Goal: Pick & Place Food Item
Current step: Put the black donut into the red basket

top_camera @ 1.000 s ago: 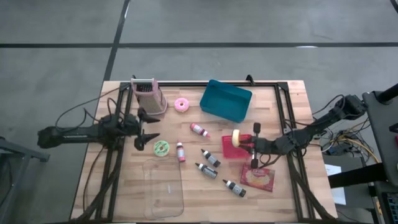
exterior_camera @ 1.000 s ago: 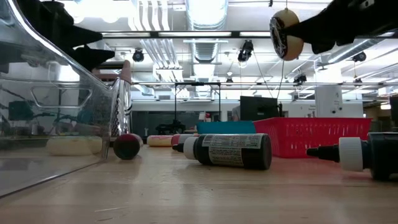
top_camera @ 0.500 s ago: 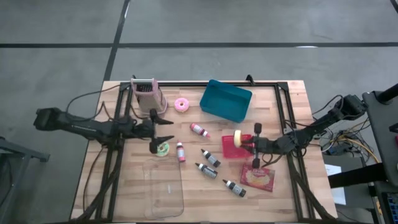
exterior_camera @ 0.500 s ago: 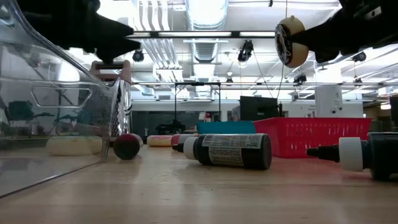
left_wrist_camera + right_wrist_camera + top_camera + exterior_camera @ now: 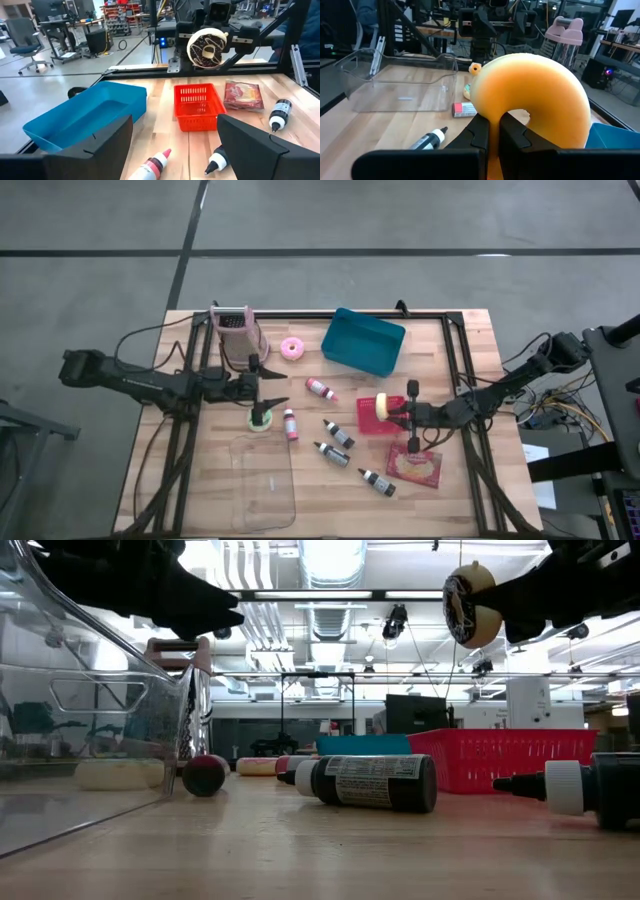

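A doughnut (image 5: 380, 402) with chocolate icing (image 5: 207, 48) and a plain yellow underside (image 5: 535, 90) hangs upright over the red basket (image 5: 372, 423), with my right gripper (image 5: 394, 411) shut on it. My left gripper (image 5: 268, 386) stands open in the air over a green doughnut (image 5: 258, 421) that lies flat on the table, and touches nothing. Its fingers (image 5: 95, 145) point level toward the basket. A pink doughnut (image 5: 291, 348) lies farther back. My right gripper pinches the doughnut's ring (image 5: 495, 131) between its two fingers (image 5: 480, 130), which lie close together on the part of the ring nearest to them. The fingers come level from the table's right. The doughnut stands on edge, iced face toward the left arm, lifted clear above the basket (image 5: 480, 755).
A blue bin (image 5: 363, 342) sits at the back and a pink grater (image 5: 240, 332) at the back left. A clear container (image 5: 264, 482) lies at the front, and a red food packet (image 5: 415, 466) lies in front of the basket. Several small bottles (image 5: 338, 433) are scattered mid-table.
My left gripper has moved toward the table's right edge, rolling somewhat. It now stands over the green doughnut. The right gripper has kept the doughnut above the basket.
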`<state>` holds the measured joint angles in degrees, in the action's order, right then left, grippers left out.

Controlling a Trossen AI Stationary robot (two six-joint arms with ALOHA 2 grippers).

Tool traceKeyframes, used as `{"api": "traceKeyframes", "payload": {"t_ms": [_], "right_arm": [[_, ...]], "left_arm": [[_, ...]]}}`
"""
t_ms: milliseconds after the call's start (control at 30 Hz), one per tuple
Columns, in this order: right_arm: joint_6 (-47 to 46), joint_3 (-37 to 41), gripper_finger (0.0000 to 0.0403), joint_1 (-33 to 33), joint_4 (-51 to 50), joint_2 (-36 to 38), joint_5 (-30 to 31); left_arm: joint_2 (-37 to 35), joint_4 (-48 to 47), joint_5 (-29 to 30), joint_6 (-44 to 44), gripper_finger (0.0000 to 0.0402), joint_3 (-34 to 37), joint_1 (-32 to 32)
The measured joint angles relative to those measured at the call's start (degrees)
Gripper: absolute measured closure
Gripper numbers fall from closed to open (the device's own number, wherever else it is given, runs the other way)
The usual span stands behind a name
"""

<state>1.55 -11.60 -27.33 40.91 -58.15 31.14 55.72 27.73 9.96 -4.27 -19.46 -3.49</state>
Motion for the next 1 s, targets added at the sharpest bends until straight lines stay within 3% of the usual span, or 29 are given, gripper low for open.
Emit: {"api": "traceKeyframes", "payload": {"t_ms": [400,600,1000], "right_arm": [[-1.95,-0.05,0.039,-0.02,-1.98,-0.04,-0.36],[-6.96,-4.42,0.039,1.23,-15.15,-0.04,-0.82],[-15.57,-20.74,0.039,9.31,-51.61,-0.04,-16.66]], "left_arm": [[0.0,-0.54,0.16,0.15,0.0109,0.0,0.0],[0.0,-0.52,0.59,0.15,0.0109,0.0,0.0],[0.0,-0.74,0.63,0.17,0.0109,0.0,0.04]]}}
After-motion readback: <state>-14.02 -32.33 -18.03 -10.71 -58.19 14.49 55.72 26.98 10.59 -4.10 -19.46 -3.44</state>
